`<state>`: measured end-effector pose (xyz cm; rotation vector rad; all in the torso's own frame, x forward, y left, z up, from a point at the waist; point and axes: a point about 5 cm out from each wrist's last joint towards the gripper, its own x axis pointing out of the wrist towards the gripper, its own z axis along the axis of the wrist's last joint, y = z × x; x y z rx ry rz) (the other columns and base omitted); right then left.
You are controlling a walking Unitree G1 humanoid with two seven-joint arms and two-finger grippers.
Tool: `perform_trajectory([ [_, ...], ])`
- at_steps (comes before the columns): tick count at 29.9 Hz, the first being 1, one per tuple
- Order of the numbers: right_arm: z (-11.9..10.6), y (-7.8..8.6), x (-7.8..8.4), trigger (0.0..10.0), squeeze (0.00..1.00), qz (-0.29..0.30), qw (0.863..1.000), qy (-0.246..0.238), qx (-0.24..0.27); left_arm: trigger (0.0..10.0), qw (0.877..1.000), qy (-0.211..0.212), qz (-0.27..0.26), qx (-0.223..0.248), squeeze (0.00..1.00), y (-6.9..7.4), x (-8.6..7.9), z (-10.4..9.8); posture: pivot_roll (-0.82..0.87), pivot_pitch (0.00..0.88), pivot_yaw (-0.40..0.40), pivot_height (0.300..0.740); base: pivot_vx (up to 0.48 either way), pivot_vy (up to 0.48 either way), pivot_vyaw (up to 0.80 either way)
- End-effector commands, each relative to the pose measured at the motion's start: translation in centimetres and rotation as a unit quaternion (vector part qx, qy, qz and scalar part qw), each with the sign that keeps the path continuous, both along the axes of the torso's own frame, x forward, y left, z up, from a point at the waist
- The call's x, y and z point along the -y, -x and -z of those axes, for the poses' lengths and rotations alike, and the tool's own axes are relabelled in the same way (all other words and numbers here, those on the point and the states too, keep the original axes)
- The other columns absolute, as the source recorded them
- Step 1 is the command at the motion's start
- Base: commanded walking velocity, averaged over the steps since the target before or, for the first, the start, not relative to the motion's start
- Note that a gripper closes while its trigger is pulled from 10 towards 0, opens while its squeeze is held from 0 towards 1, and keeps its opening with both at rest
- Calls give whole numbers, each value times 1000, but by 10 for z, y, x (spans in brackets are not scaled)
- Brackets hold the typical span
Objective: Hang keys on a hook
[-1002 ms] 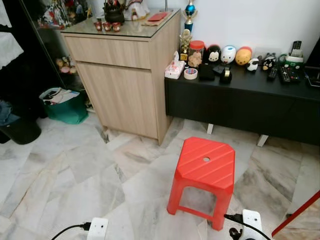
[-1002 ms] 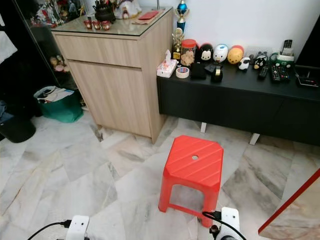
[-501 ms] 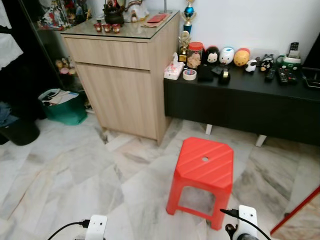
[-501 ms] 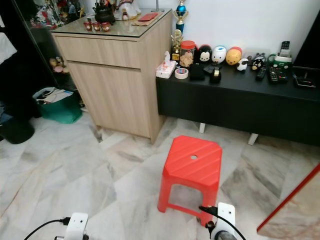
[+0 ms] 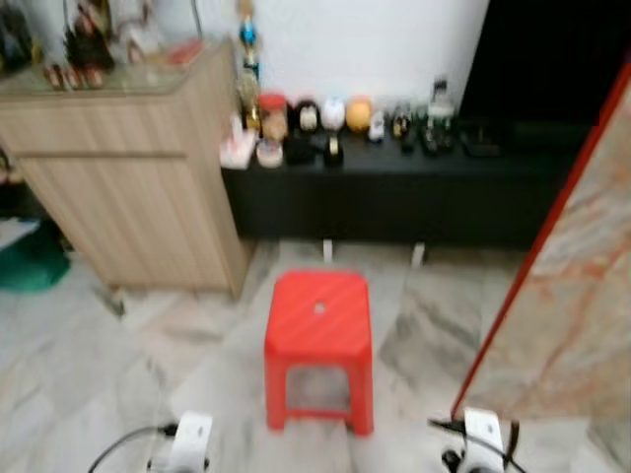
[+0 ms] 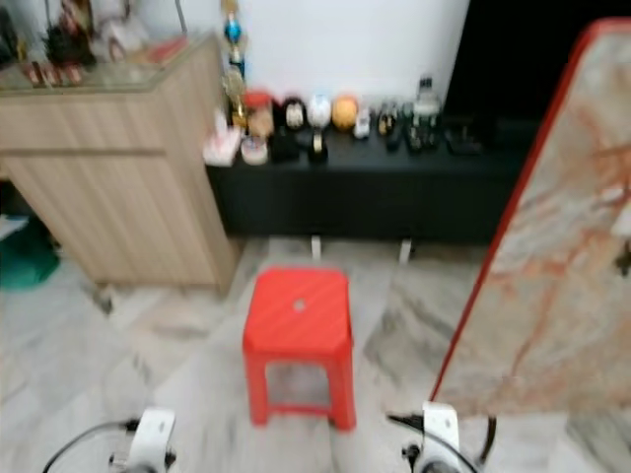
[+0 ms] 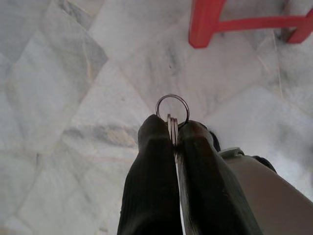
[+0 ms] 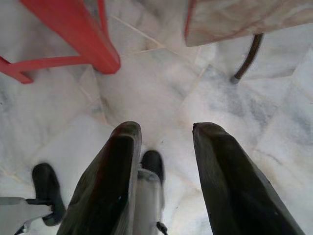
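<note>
My left gripper [image 7: 173,128] hangs low over the marble floor, shut on a silver key ring [image 7: 172,107]; the ring's loop sticks out past the two black fingertips. Whatever hangs from the ring is hidden between the fingers. The right gripper [image 8: 164,134] also points down at the floor, open, with nothing between its fingers. Both wrists show at the bottom of the blurred eye views, left wrist [image 5: 187,443] and right wrist [image 5: 483,436].
A red plastic stool [image 5: 318,317] stands on the floor straight ahead. Behind it runs a low black console [image 5: 394,192] with small ornaments, and a wooden cabinet [image 5: 128,182] stands at the left. A marble slab with a red edge [image 5: 577,286] rises close on the right.
The whole picture has swung and blurred, so the camera has turned right. The red-edged marble slab now takes up the right side; the cabinet and stool sit further left.
</note>
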<state>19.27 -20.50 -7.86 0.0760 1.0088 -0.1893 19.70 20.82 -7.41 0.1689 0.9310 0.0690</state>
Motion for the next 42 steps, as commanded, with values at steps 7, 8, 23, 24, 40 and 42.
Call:
perform_trajectory([
  [7, -4, -7, 3, 10000, 0, 0, 1000, 9, 4, 10000, 1000, 4, 6, -5, 0, -6, 7, -2, -44, 0, 49, 723, 0, -373, 0],
  [8, -4, -7, 3, 10000, 0, 0, 1000, 9, 4, 10000, 1000, 4, 6, -5, 0, -6, 7, -2, -44, 0, 49, 723, 0, -356, 0],
  [23, 3, 6, 0, 10000, 0, -79, 995, 47, -23, 10000, 999, -6, 22, -24, 0, 3, 2, 3, -66, 0, 64, 723, 0, -341, 0],
  [24, 3, 7, 1, 10000, 0, -75, 996, 46, -22, 10000, 999, -6, 22, -24, 0, 4, 3, 3, -66, 0, 64, 723, 0, -341, 0],
  [40, 10, 22, 1, 10000, 0, -68, 996, 36, -38, 10000, 999, -16, 24, -40, 0, 23, -6, 10, -68, 0, 62, 723, 0, -412, 0],
  [42, 11, 23, 1, 10000, 0, -63, 997, 34, -38, 10000, 999, -16, 25, -40, 0, 24, -6, 11, -71, 0, 64, 723, 0, -480, 0],
])
